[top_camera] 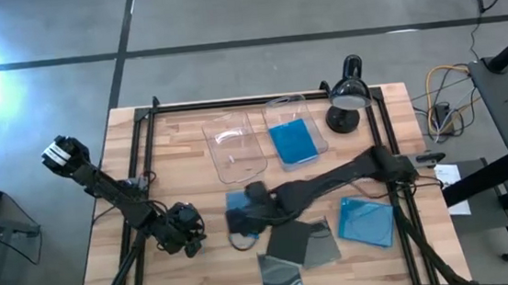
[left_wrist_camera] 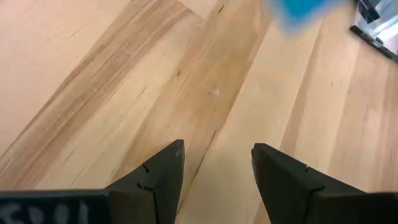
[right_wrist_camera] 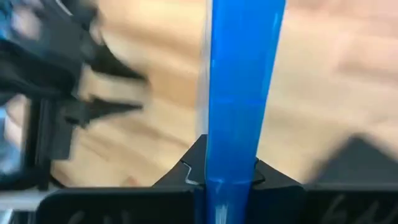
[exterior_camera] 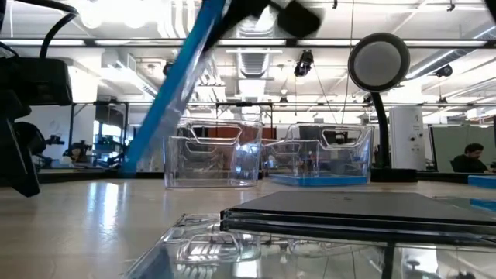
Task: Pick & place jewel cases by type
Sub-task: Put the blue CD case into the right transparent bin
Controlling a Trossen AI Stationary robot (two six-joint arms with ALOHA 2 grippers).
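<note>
My right gripper (top_camera: 247, 208) reaches in from the table's right to the middle and is shut on a bright blue jewel case (exterior_camera: 174, 93). A second blue case (top_camera: 368, 220) lies flat near the right edge. A third (top_camera: 293, 141) lies in the right-hand clear tray. Two dark grey cases (top_camera: 292, 242) overlap near the near edge, and a smoky one (top_camera: 281, 275) lies in front of them. My left gripper (left_wrist_camera: 217, 168) is open over bare wood, left of the held case. My right gripper pinches the blue jewel case by one edge (right_wrist_camera: 231, 177) between its two fingers (right_wrist_camera: 186, 174), gripping across the thin side. The case slants down from the gripper toward the table, and its lower end (exterior_camera: 138, 159) shows above the table top.
Two clear trays (top_camera: 234, 149) stand side by side at the far middle. A black desk lamp (top_camera: 347, 97) stands at the far right corner. Black frame rails run along both sides of the table. Bare wood lies on the left half and near the left gripper.
</note>
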